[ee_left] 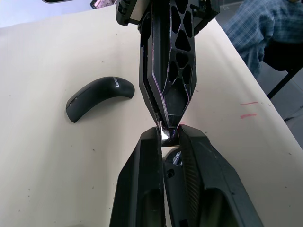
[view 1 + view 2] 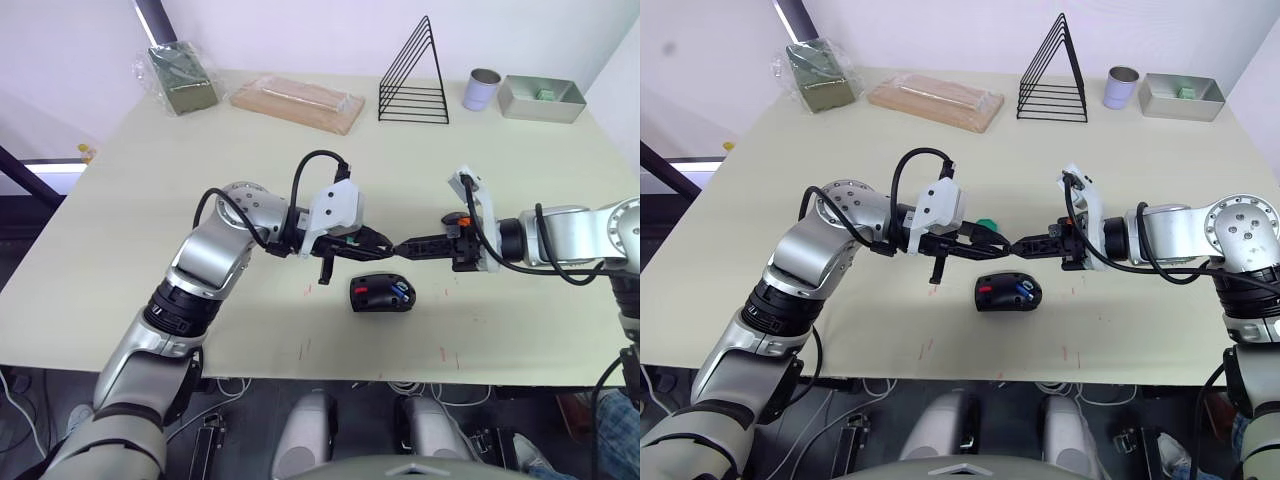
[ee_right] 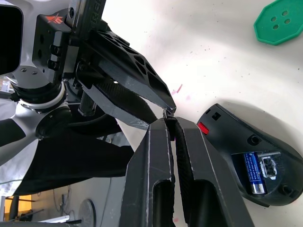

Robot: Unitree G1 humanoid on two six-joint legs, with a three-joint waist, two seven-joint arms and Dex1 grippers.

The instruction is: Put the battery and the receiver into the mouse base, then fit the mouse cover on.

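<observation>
The receiver is pinched tip to tip between the left end effector and the right end effector, both clamped on it, above the bench. A handover is judged under way; next, seating it in the mouse base at 6 o'clock. One battery is counted, already seated, and one mouse cover.

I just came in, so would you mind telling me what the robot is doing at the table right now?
The left hand and right hand meet tip to tip above the table, both pinched on the tiny receiver, seemingly passing it across. Below them sits the mouse base, open, with the battery already in it. The mouse cover lies apart on the table, not yet fitted.
</observation>
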